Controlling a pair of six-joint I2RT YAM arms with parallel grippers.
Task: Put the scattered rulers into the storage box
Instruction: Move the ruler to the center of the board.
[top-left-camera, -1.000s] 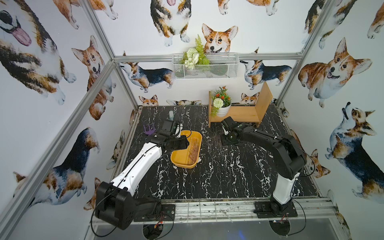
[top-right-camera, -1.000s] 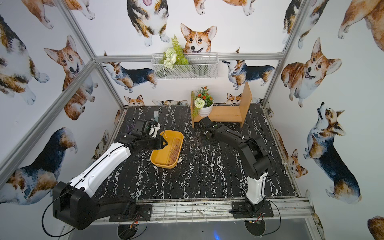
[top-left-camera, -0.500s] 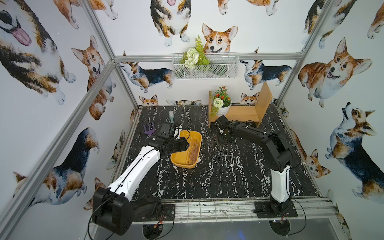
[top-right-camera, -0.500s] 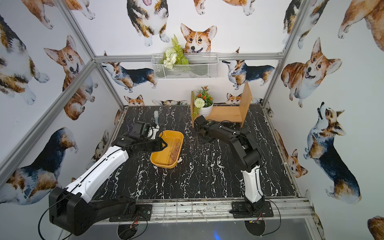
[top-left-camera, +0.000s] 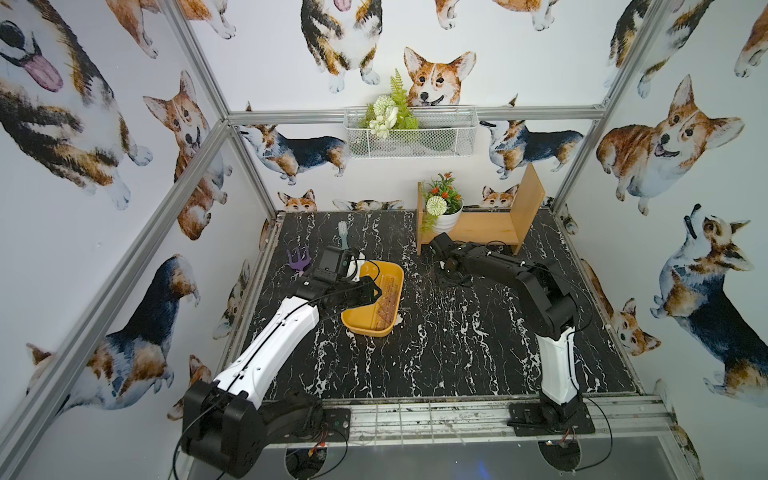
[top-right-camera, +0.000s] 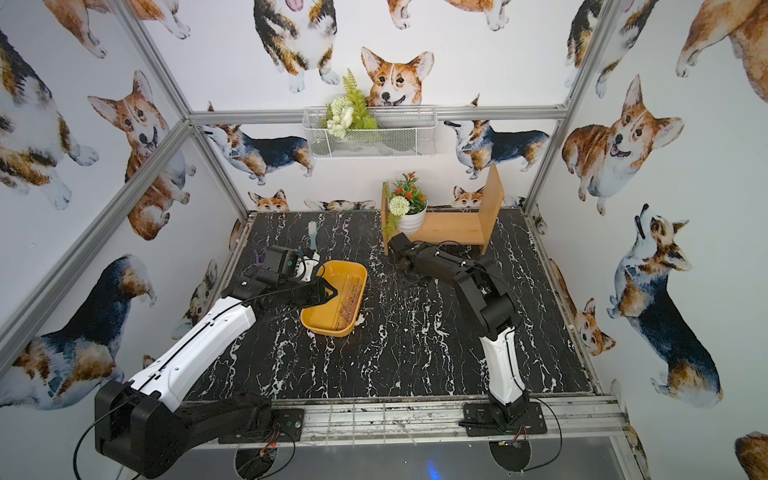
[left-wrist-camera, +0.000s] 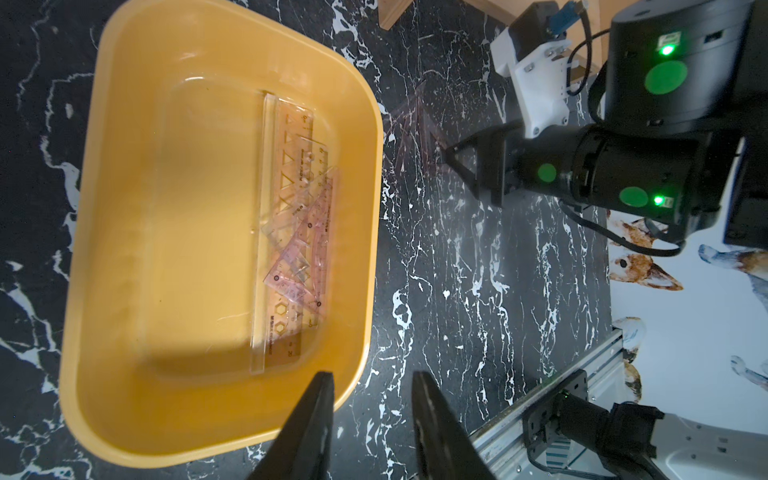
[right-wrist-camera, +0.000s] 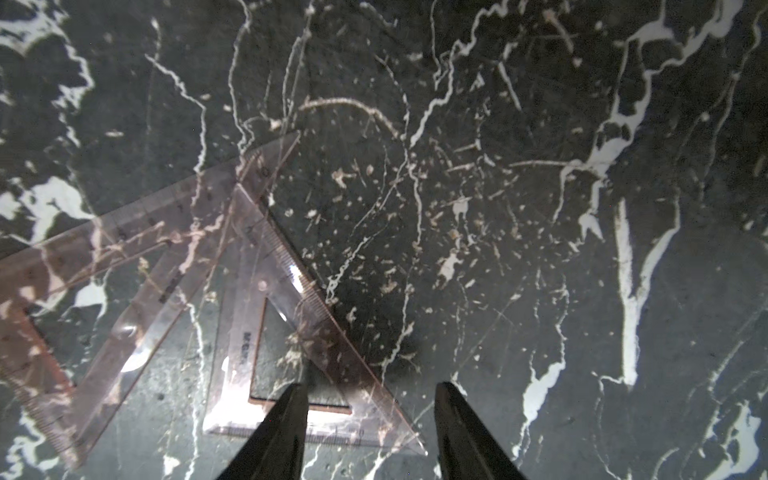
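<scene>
**Straddling a corner, not yet pinching**

The right claw (right-wrist-camera: 372, 432) hangs low over the black white-veined marble tabletop (right-wrist-camera: 519, 216), its two dark fingers spread and nothing pinched. The smaller clear triangular plastic set square (right-wrist-camera: 237, 340) lies flat on the stone ahead of it, off toward one finger. One sharp corner of the sheet reaches into the gap between the fingers, and the rest fans away forward. Its long graduated edge runs obliquely away from the claw, not squarely across the gap. The larger clear triangular plastic set square (right-wrist-camera: 145, 316) lies farther out on the same side and partly overlaps it. Whether the fingertips touch plastic or stone cannot be told.

The shallow yellow-orange plastic storage box (left-wrist-camera: 124, 249) sits beyond the two triangles, so they lie between the right claw and the box. Several clear plastic rulers (left-wrist-camera: 291, 216) lie inside it, stacked along one long wall. The left claw (left-wrist-camera: 372, 378) hovers over the box's near rim, fingers parted and empty.

In a top view the right claw (top-left-camera: 446, 276) is plainly nearer to the loose pair; the left would have to reach across the box. By my judgement, the coming grasp depends on getting the smaller triangle's edge square between the fingers, since a thin flat sheet offers little to bite.
</scene>
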